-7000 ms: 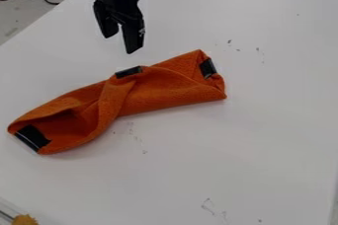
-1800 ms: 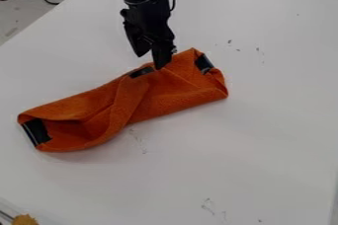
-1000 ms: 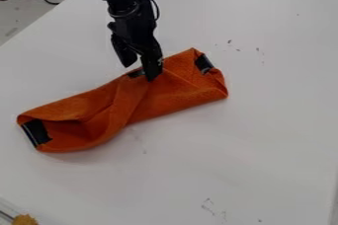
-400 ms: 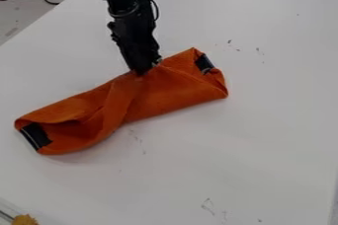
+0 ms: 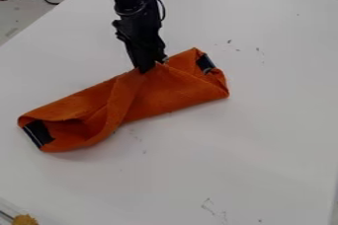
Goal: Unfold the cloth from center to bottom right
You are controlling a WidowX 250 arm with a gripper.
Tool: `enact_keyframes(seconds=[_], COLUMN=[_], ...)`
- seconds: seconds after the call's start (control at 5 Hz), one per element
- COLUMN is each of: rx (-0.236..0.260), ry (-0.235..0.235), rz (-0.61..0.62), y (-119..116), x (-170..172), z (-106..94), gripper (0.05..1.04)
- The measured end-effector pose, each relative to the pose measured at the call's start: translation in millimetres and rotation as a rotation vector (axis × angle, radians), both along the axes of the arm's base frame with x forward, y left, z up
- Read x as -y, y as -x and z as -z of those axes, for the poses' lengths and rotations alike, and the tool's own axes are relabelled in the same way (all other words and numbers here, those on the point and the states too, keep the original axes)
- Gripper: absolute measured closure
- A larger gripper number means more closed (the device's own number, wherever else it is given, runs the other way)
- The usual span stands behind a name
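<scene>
The tool [image 5: 147, 70] pinches the orange cloth [image 5: 160, 87] at its upper edge, midway along; the cloth lies folded on the bench [image 5: 224, 155]. A shallow pinch could slip, or catch two layers and drag everything.

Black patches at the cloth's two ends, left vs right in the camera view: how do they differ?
Size: the left patch looks larger than the right patch.
Place: the left patch is at the orange cloth's lower-left end; the right patch is at its upper-right end.
Shared: both black, both near a cloth end.
</scene>
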State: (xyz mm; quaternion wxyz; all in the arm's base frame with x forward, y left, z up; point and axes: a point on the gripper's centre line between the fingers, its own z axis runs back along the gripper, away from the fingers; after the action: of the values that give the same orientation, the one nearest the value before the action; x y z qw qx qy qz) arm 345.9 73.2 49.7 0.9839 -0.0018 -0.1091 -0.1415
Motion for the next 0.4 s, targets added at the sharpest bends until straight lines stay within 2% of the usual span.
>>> enact_keyframes(seconds=[0.2, 0.4], rx=[0.042, 0.069], ry=[-0.038, -0.060], rz=[0.004, -0.023], y=[9, 27], x=[18, 38], z=[-20.8, -31.8], gripper=[1.021, 1.021])
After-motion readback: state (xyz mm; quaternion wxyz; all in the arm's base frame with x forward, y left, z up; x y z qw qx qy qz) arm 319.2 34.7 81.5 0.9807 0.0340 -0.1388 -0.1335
